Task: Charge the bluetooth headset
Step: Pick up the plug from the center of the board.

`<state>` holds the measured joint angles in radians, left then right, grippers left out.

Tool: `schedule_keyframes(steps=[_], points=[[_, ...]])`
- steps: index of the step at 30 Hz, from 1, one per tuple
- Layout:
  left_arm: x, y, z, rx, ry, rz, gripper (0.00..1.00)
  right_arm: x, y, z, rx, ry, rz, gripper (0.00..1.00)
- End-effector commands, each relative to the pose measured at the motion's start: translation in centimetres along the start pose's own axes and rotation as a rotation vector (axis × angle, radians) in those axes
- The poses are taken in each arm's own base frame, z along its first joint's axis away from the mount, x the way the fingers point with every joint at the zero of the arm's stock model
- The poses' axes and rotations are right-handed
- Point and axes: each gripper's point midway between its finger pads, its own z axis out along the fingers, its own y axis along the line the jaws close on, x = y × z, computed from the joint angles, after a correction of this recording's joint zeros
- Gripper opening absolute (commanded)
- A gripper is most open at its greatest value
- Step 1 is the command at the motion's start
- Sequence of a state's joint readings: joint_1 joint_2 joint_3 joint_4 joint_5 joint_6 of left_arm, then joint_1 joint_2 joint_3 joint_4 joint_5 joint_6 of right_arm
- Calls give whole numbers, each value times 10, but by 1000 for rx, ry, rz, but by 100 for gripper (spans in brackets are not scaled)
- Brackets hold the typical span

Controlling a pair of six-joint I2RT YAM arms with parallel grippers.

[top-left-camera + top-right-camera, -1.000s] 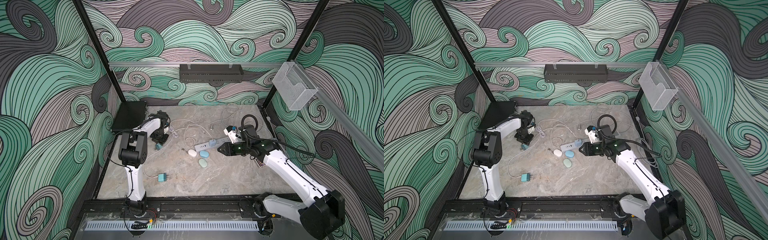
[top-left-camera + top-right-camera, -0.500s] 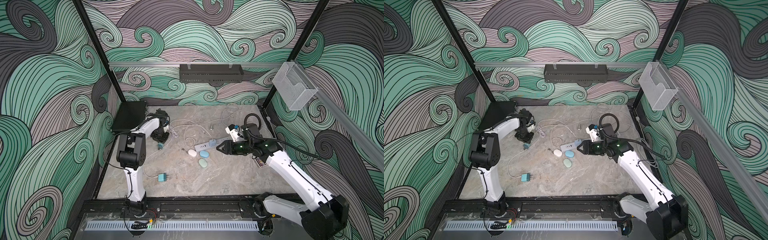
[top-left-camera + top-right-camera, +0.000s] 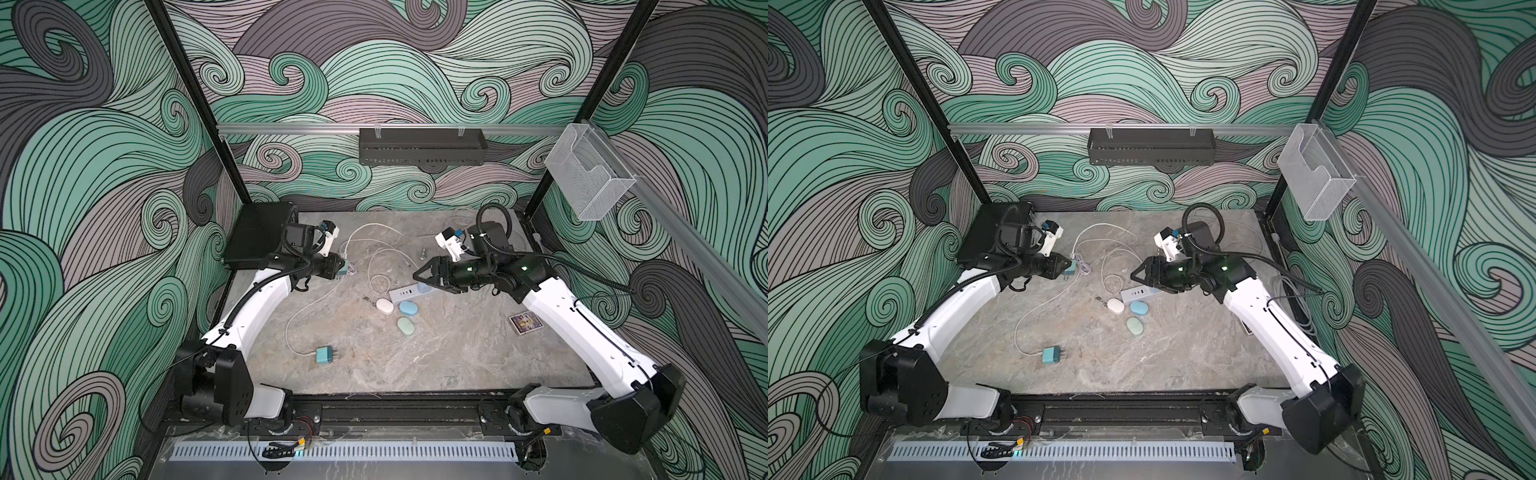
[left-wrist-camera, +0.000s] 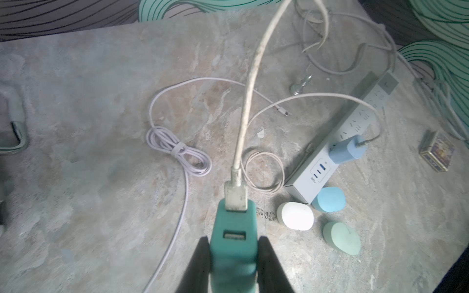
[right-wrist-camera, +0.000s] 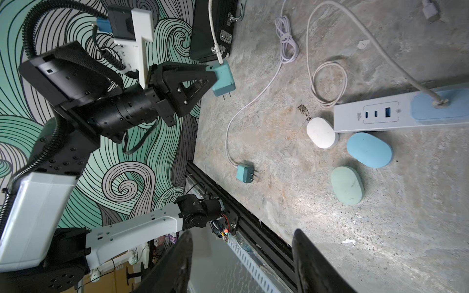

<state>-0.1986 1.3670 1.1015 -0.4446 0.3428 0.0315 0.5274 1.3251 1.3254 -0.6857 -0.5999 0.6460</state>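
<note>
- Left of centre in both top views, your left gripper (image 4: 233,246) was clamped on a teal charging plug (image 5: 223,78), holding it off the table (image 3: 457,353) with its prongs bare.
- You had a white cable (image 4: 250,88) seated in one of that plug's two sockets, and the cable looped away across the stone top.
- Right of centre, your right gripper (image 5: 242,232) hung spread wide with nothing between its fingers, over the right-hand end of the white power strip (image 3: 405,292).
- One pale blue plug (image 4: 346,152) was pushed into that strip, with a cable running out of it.
- Middle of the frame, just below the strip, sat your three headset cases, all shut: the white case (image 3: 385,306) touched the strip's left end, the blue case (image 3: 408,308) lay just beside it, and the green case (image 3: 405,326) lay lower, apart from the strip.
- Lower centre, a second teal plug (image 3: 325,355) lay on its side, and its lilac cable (image 4: 177,149) ran up to a tied bundle.
- Upper left of the table, a black case (image 3: 257,237) stood against the wall.
- Over on the right, a small printed box (image 3: 525,323) lay beside your right arm.
</note>
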Motion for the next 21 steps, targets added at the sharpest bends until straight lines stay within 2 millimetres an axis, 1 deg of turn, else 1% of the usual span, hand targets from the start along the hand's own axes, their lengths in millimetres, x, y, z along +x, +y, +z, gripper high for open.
schedule_keyframes(steps=[1, 5, 9, 11, 15, 21], points=[[-40, -29, -19, 103, -186, 77, 2, -5, 1, 6, 39, -3, 33, 61], [-42, -43, -25, 149, -240, 114, 1, -12, 8, 19, 51, 4, 14, 60], [-45, -59, -31, 188, -278, 156, 0, -17, 9, 31, 70, 14, 7, 56], [-45, -63, -33, 198, -284, 167, 0, -17, 10, 37, 76, 23, 0, 56], [-45, -76, -35, 225, -295, 208, 0, -19, 14, 48, 69, 47, -6, 59], [-42, -93, -34, 262, -305, 274, 0, -22, 27, 55, 44, 76, -23, 60]])
